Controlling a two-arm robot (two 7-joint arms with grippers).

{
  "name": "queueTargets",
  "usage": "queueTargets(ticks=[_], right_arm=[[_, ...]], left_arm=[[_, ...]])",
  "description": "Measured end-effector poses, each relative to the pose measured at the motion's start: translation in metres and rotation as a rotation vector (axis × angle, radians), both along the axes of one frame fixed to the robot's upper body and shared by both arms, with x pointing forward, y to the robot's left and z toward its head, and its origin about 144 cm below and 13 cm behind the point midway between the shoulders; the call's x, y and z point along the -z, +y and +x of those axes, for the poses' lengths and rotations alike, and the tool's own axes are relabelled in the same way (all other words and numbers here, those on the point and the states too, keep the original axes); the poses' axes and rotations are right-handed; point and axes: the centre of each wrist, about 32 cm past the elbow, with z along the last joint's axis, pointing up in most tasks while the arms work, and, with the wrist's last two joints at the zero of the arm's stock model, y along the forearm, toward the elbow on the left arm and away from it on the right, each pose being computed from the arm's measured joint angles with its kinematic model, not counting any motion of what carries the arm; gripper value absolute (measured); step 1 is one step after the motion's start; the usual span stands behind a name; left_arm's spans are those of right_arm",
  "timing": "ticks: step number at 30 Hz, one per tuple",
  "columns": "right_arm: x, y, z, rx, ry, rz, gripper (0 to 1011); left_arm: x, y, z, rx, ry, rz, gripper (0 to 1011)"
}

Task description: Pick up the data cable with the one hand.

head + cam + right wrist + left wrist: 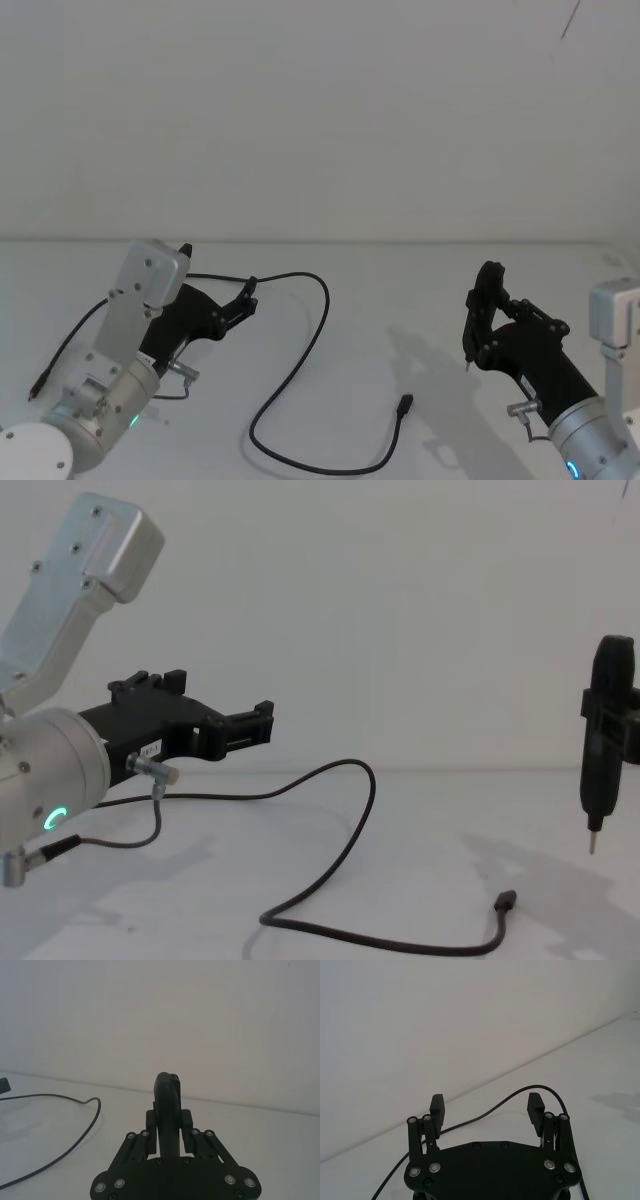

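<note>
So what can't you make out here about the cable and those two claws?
Head view: the open left gripper covers a stretch of the data cable, so touching cannot be told.
Left wrist view: the cable is cut off by the bottom edge.
Right wrist view: the right gripper, shut on the pen-like tool, hides the tool's tip.

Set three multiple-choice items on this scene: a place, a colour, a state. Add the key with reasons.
1. Where is the plug of the data cable? A in the left gripper; B on the table; C hanging in air.
2. The data cable's colour? A white; B black; C red.
3. The left gripper is: A open; B shut on the cable; C shut on nothing.
Key: 1 B, it lies on the white surface; 2 B, black throughout; 3 A, its fingers stand wide apart.
</note>
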Motion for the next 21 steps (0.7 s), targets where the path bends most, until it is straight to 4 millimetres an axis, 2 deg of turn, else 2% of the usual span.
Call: queueTargets(ticks=[11, 21], right_arm=[[0.000, 0.000, 0.000, 0.000, 0.000, 0.000, 283], [0.000, 0.000, 0.000, 0.000, 0.000, 0.000, 283]], left_arm=[[0.000, 0.002, -0.001, 0.015, 0.002, 0.006, 1001], [-0.004, 0.010, -0.004, 0.114, 0.012, 0.027, 1001]])
